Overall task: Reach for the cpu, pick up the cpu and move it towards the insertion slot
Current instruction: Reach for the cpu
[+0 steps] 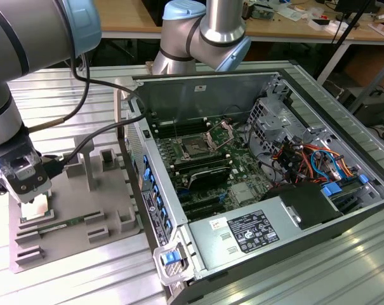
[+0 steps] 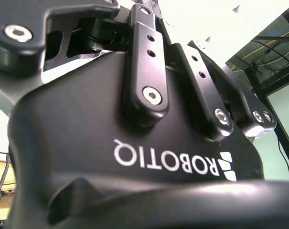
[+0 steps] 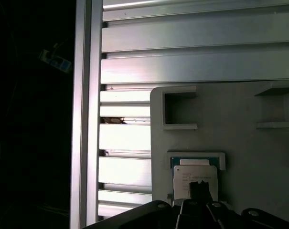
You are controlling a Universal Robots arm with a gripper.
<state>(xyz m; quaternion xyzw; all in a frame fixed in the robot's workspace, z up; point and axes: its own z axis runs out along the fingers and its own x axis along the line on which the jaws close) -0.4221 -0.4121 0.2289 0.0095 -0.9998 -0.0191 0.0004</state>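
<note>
From where I stood, the robot arm (image 1: 14, 76) reached down at the lower left of the exterior view. Its claw (image 1: 30, 190) hung right over the cpu (image 1: 36, 207). The chip lay flat in a small framed recess near the left edge of the grey tray (image 1: 84, 216), pale top facing up. In the first wrist view a dark part of the claw overlapped one edge of the chip, but I could not tell whether the claw was open or closed on it, or gripping it at all. The tray sat on a ribbed aluminium counter (image 1: 65, 89).

The open computer case (image 1: 344, 210) took up the centre and right of the frame. The insertion slot (image 1: 195, 149) lay inside it, a dark square in a silver frame on the green motherboard (image 1: 242, 155), well apart from the cpu. A grey power supply (image 1: 249, 232) occupied the case's lower middle, with orange and blue cables (image 1: 306, 159) bundled to the slot's right.
</note>
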